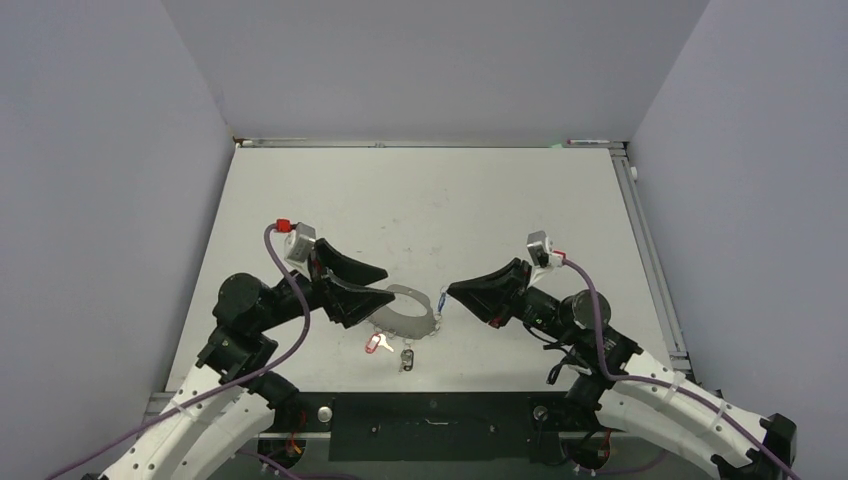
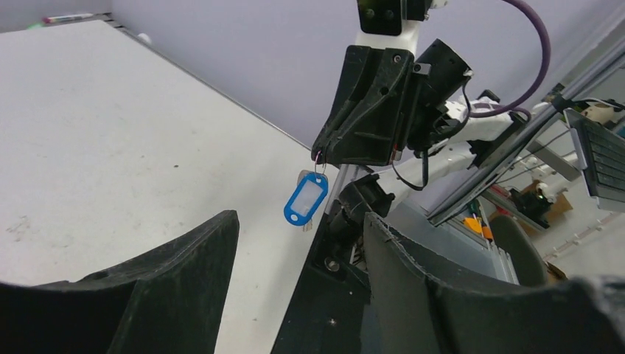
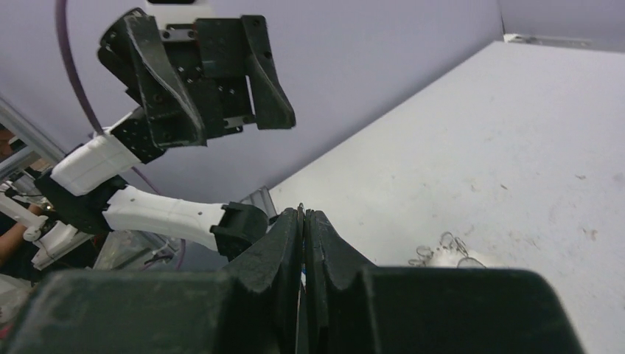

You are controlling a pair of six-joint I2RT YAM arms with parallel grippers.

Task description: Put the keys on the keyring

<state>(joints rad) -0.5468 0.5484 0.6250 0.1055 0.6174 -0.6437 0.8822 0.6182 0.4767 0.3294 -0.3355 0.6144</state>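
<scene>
Your right end effector (image 2: 318,155) clamped tight on wire loop of blue-tag key (image 2: 305,201), tag dangling above desk (image 2: 110,133). Your left end effector (image 1: 388,284) jaws apart, empty. Keyring (image 1: 405,312) flat on desk between both; red-tag key (image 1: 375,343), dark key (image 1: 407,358) just beside its near edge.

Each arm has a white lower link (image 1: 215,430) dotted with small holes, and matte black upper joints (image 1: 245,300). Rough-textured black wedge-shaped plastic fingers (image 2: 184,273) end each arm. Purple cables (image 1: 267,240) with red plugs (image 1: 283,223) reach small grey wrist cameras (image 1: 301,241).
</scene>
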